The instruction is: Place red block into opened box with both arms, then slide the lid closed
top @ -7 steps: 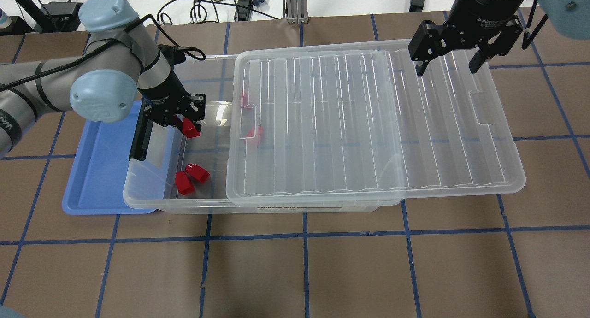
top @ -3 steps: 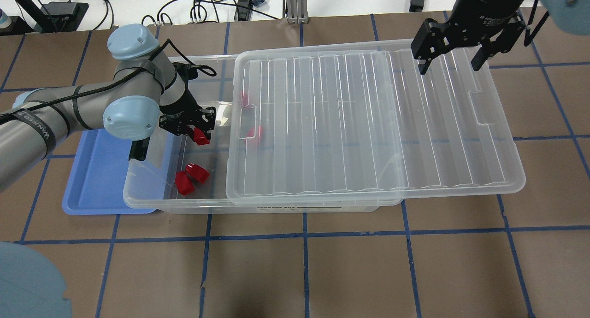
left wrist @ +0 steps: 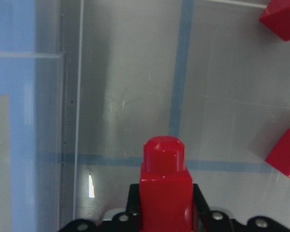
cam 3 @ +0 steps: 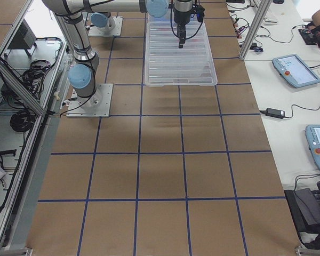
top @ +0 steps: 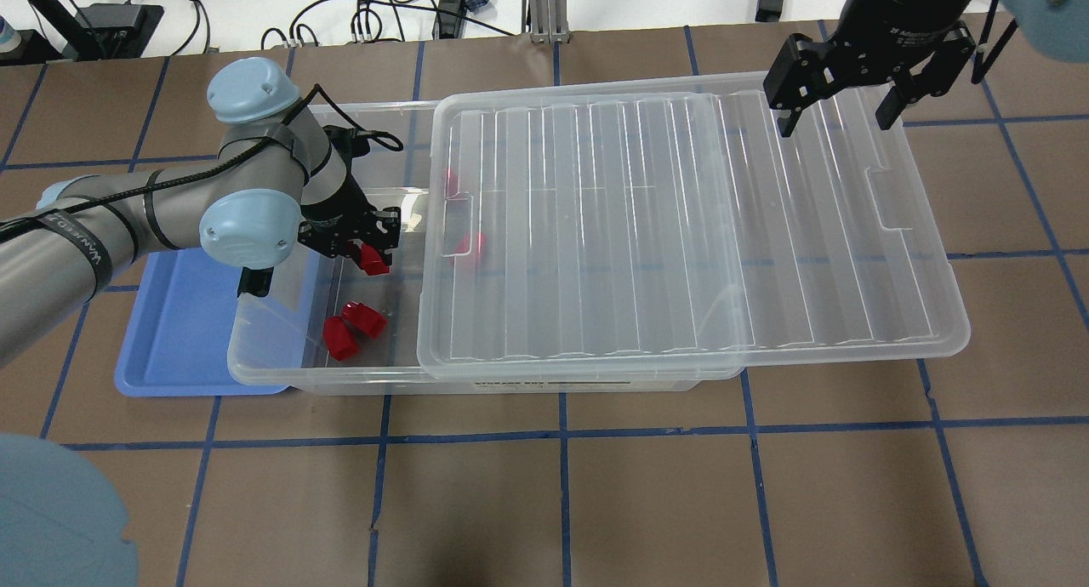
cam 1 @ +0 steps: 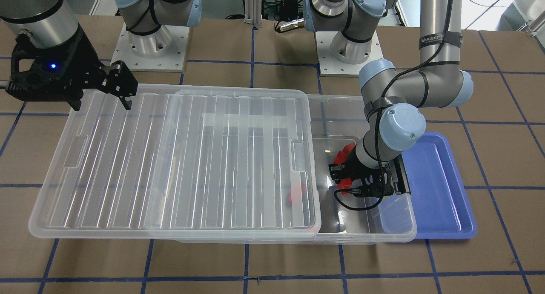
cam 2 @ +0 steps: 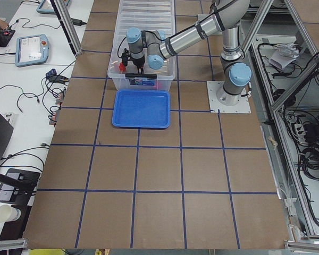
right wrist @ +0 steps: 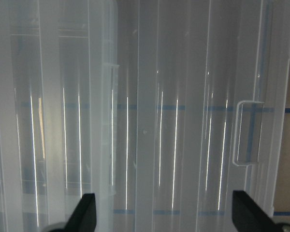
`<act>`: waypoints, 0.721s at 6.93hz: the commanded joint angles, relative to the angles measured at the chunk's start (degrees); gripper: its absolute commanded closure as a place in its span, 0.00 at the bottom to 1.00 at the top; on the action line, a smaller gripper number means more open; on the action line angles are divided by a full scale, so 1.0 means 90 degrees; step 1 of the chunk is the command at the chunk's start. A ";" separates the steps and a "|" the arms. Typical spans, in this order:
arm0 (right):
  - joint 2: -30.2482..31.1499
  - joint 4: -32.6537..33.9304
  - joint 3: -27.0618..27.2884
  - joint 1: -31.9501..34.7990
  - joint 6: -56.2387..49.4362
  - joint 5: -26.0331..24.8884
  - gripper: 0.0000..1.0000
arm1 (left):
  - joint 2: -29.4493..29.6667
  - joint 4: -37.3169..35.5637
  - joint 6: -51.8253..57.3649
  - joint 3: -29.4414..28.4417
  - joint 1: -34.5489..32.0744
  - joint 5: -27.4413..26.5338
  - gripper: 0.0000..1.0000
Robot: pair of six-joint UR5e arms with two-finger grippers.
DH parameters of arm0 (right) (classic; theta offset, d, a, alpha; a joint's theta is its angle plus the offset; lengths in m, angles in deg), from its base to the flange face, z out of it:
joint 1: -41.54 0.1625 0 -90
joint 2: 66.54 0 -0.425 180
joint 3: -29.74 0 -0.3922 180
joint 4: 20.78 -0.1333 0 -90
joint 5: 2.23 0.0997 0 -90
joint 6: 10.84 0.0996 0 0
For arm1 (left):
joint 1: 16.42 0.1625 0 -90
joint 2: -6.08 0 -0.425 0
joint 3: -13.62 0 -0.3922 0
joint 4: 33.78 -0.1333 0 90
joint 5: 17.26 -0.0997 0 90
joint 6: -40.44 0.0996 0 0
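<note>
**Left gripper** [top: 367,255], black and two-fingered, on the silver-grey left arm. The jaws are closed narrow on a small stepped block of bright red plastic [left wrist: 165,193], whose round stud points out beyond the fingers. The red block hangs over the uncovered left end of the box, above its bare floor and apart from the loose blocks. I judge it is held there so that it can be let go inside the walls, not on the tray.

**Box** [top: 255,367], a large shallow bin of clear translucent plastic with a black bar on its left short side. It lies lengthwise on the brown worktop [top: 561,502], which is gridded with blue tape. Two loose red blocks [top: 353,327] rest close together by its near left corner. Other red shapes [top: 470,245] show dimly through the lid.

**Lid** [top: 681,230], a large ribbed sheet of clear plastic with a raised rim. It rests on the box, set off to the right. It overhangs the right end and leaves the left end open, which is the gap the block needs.

**Right gripper** [top: 836,121], of the same make. The jaws are wide and hold nothing. It hovers above the lid's far right corner, apparently placed to push the lid leftward once the block is in.

**Flat blue plastic tray** [top: 183,332], at the box's left end. I cannot tell whether its edge lies against the box or under it.
</note>
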 commanded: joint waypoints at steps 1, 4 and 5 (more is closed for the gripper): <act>-0.0001 -0.0060 -0.0015 -0.0287 -0.0266 -0.0201 0.00 | 0.0134 -0.0074 0.0162 0.0019 0.0010 -0.0038 0.81; -0.0176 -0.0675 -0.0347 -0.1545 -0.1191 -0.0143 0.00 | -0.0030 -0.0103 0.0134 -0.0097 0.0010 -0.0067 0.12; -0.0292 -0.0540 -0.0318 -0.1916 -0.2316 -0.0220 0.00 | -0.0167 0.0081 0.0153 -0.0349 -0.0009 -0.0203 0.00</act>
